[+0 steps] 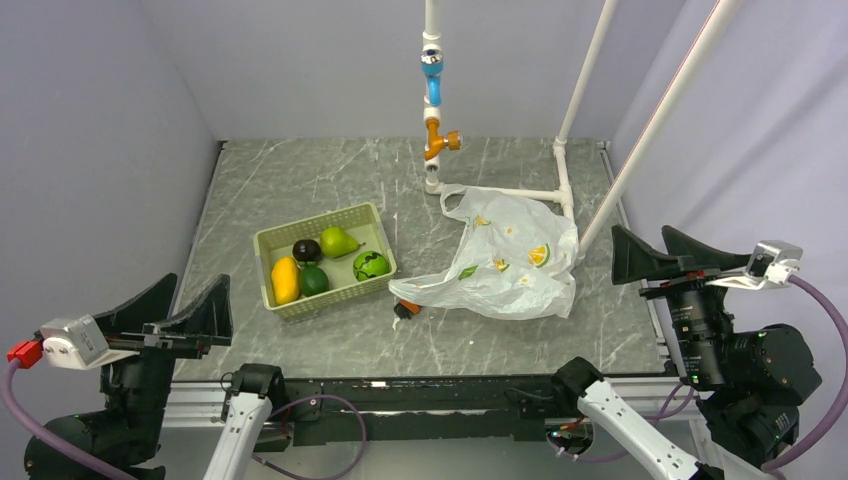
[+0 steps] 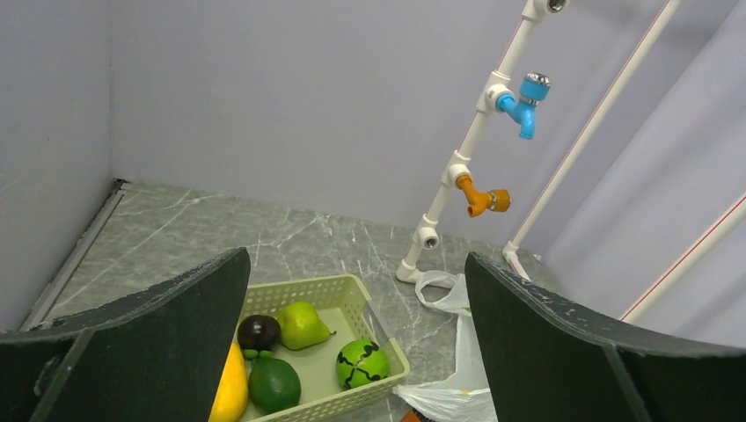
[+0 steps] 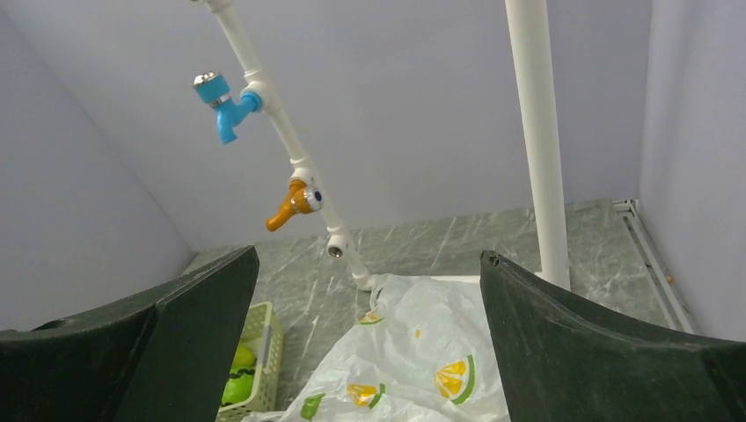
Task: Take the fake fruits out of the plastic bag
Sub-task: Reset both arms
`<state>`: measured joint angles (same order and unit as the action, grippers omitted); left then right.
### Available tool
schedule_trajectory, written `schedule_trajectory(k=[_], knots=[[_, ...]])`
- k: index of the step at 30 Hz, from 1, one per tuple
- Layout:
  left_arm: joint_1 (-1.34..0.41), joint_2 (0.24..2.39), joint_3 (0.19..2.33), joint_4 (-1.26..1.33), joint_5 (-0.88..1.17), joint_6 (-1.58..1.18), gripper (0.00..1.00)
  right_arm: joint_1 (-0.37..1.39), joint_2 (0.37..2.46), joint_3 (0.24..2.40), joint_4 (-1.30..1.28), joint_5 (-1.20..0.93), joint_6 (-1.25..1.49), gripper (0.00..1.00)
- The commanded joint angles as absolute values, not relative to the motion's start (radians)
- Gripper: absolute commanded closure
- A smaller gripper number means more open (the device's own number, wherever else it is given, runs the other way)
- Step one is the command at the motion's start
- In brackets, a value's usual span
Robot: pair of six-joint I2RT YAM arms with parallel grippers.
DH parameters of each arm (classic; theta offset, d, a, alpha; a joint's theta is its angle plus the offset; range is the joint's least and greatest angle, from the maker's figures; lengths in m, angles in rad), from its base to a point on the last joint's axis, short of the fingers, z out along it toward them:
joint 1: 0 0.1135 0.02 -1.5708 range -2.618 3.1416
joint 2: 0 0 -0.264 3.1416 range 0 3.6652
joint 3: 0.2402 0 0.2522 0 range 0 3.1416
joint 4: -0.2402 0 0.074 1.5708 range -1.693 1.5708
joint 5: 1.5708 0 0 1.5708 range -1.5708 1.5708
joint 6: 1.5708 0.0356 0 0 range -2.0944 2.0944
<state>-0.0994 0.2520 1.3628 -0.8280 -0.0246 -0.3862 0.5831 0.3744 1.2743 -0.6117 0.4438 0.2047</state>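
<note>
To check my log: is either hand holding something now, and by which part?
Nothing is held. The left hand and the right hand are both open and empty.

Crinkly translucent plastic bag, glossy fruits

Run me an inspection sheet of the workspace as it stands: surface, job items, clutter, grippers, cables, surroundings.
Surface: grey marbled table, no damage seen.
Job's things: plastic bag lies slumped right of centre, no fruit visible in it. The mango, pear, dark round fruit, small green fruit and striped green ball all sit in the basket.
Clutter: brush at the bag's near left edge.
Grippers: left gripper and right gripper at the near corners, jaws open, holding nothing.
Cables: purple cable at the right wrist, another at the left, both off the table.
Surroundings: pipe frame with blue tap and orange tap at the back.
</note>
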Motion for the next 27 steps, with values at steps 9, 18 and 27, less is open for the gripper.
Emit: schedule_trajectory(k=[9, 18, 27], knots=[[-0.099, 0.276, 1.191, -0.82, -0.018, -0.441, 0.01, 0.584, 0.387, 1.11, -0.712, 0.598, 0.436, 0.0], [-0.1, 0.298, 1.187, -0.839, -0.014, -0.43, 0.01, 0.583, 0.375, 1.032, -0.682, 0.527, 0.406, 0.0], [-0.099, 0.289, 1.169, -0.831, -0.009, -0.436, 0.01, 0.583, 0.458, 1.08, -0.805, 0.645, 0.507, 0.0]])
